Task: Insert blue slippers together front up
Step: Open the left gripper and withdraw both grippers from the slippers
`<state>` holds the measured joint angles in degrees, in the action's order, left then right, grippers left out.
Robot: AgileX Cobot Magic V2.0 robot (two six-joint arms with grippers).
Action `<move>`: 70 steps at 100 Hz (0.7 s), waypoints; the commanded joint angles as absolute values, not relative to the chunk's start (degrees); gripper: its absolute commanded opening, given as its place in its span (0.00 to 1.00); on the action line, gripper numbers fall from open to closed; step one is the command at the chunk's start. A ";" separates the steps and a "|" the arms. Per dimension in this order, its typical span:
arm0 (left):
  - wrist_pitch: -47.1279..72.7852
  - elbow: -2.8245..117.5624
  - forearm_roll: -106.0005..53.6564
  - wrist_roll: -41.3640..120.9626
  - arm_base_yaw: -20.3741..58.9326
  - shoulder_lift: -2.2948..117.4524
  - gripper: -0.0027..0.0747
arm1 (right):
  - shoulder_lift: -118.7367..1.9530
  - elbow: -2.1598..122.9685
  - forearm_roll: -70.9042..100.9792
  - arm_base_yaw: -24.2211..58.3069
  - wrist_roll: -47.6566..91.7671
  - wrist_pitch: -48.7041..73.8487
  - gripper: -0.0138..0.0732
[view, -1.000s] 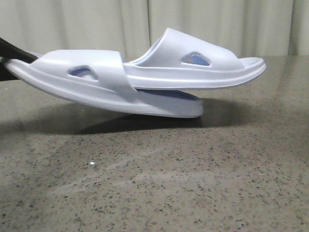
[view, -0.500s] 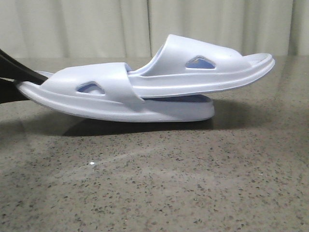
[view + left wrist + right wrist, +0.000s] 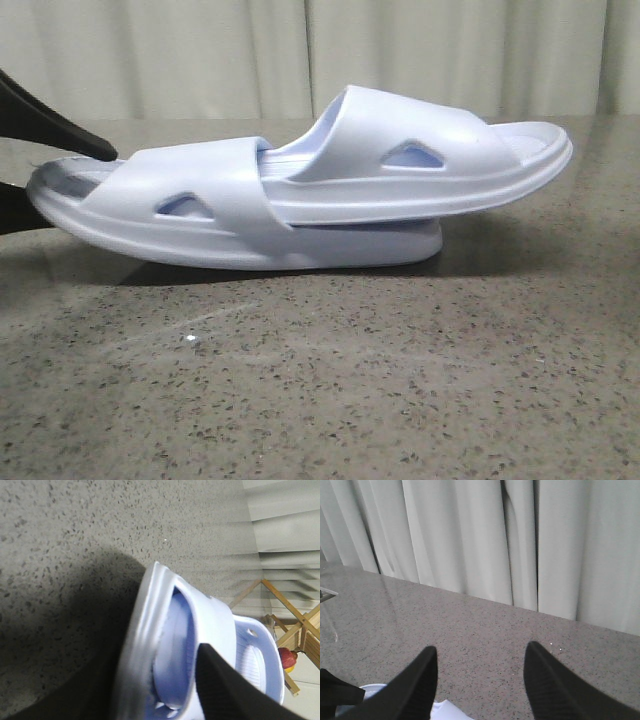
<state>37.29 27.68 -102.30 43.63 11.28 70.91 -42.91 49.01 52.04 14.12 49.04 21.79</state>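
Observation:
The two blue slippers lie nested on the speckled table in the front view. The lower slipper (image 3: 210, 215) rests on its sole. The upper slipper (image 3: 420, 160) has its left end tucked under the lower one's strap, and its other end sticks out to the right, slightly raised. My left gripper (image 3: 70, 185) is at the lower slipper's left end, open, one black finger above that end and one below, with a small gap showing. The left wrist view shows that end (image 3: 170, 645) between the fingers. My right gripper (image 3: 481, 647) hangs open above the table, holding nothing.
A pale curtain (image 3: 200, 50) closes off the far edge of the table (image 3: 320, 400). A wooden rack (image 3: 295, 625) with a red object (image 3: 286, 658) stands beyond the slippers. A clear plastic piece (image 3: 327, 594) sits at the table's side.
The nested slippers moved right and settled flat on the table. The left gripper's fingers have spread apart around the lower slipper's left end.

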 commanded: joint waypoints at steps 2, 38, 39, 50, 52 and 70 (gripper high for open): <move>38.89 29.30 -106.62 44.23 11.91 70.15 0.53 | -42.67 50.88 52.69 13.95 49.90 19.88 0.54; 33.72 29.97 -106.62 51.97 11.52 70.03 0.55 | -42.67 50.88 52.69 13.95 49.90 21.22 0.54; 33.58 30.11 -106.62 52.30 11.39 70.03 0.55 | -42.67 50.88 52.69 13.95 49.90 21.22 0.54; 32.42 31.67 -106.62 54.72 10.29 70.03 0.56 | -42.67 50.88 52.69 13.95 49.90 21.22 0.54; 32.42 31.89 -106.62 55.50 9.91 70.03 0.56 | -42.67 50.88 52.69 13.95 49.90 21.22 0.54; 30.02 34.19 -106.62 63.46 6.90 68.15 0.56 | -42.67 50.39 52.69 13.95 49.90 19.97 0.54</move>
